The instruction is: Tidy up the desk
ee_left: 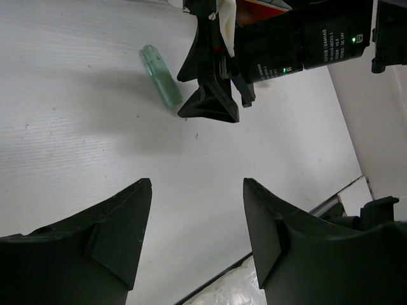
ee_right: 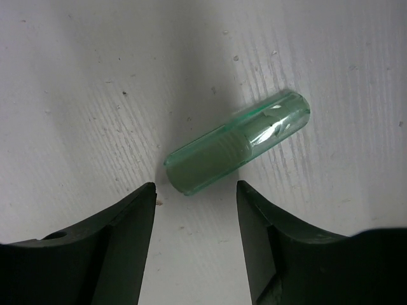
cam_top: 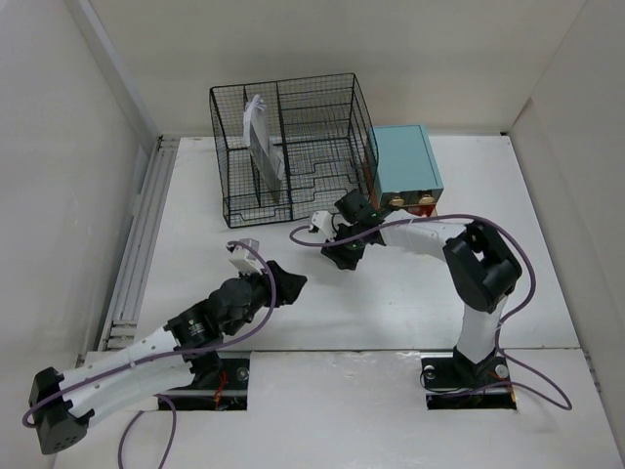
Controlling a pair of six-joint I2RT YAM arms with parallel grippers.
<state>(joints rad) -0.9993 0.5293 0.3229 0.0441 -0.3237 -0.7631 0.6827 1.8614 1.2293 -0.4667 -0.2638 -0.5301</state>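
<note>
The right gripper point(ee_right: 196, 189) held its jaws apart over the white desk point(cam_top: 391, 308), a green translucent tube point(ee_right: 238, 143) lying flat just beyond its fingertips, ungripped. The left gripper point(ee_left: 197, 184) hung nearby, jaws likewise parted, holding nothing.

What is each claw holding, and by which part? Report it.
Nothing is held. The left claw is open over the desk; the right claw is open, the green tube lying loose before its tips.

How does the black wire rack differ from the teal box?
The wire rack is black open mesh; the teal box is solid. The rack is larger than the box. The rack shows a grey item inside; the box has knobbed drawers. Both stand far back on the desk.
</note>
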